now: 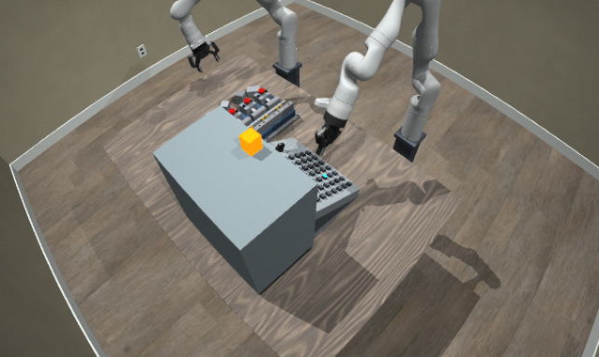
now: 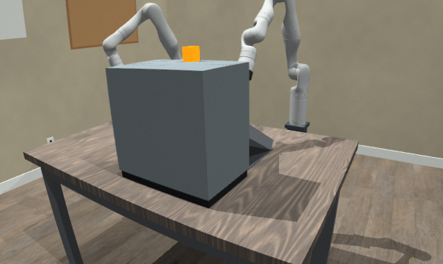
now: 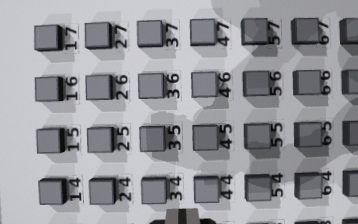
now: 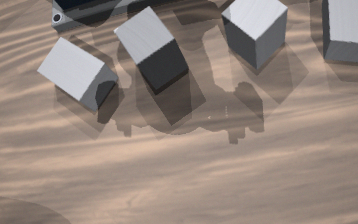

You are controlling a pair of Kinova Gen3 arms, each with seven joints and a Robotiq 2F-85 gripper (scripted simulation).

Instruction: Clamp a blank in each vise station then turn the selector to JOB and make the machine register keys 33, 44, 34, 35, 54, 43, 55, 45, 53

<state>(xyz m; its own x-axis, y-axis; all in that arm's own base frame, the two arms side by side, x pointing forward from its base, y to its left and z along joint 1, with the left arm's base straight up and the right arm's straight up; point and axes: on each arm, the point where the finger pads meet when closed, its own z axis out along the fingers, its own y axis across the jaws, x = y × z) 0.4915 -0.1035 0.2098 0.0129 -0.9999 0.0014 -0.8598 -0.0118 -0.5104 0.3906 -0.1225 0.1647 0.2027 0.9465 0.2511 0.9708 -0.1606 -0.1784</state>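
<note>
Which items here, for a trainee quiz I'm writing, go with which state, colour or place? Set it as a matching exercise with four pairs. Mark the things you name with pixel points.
1. lamp [image 1: 251, 142] [image 2: 191, 53]
2. left pincer [image 1: 319, 151] [image 3: 182, 217]
3. right pincer [image 1: 208, 66]
4. four blanks [image 1: 253, 89] [image 4: 144, 35]

A. open
B. on the table [image 1: 171, 117] [image 2: 78, 153] [image 4: 130, 170]
C. shut
D. amber

Pairs: 1-D, 2-C, 3-A, 4-B

2 room views, high and opposite sloping, sharing cabinet [image 1: 237, 183] [image 2: 161, 121], 2 close downward wrist views
</note>
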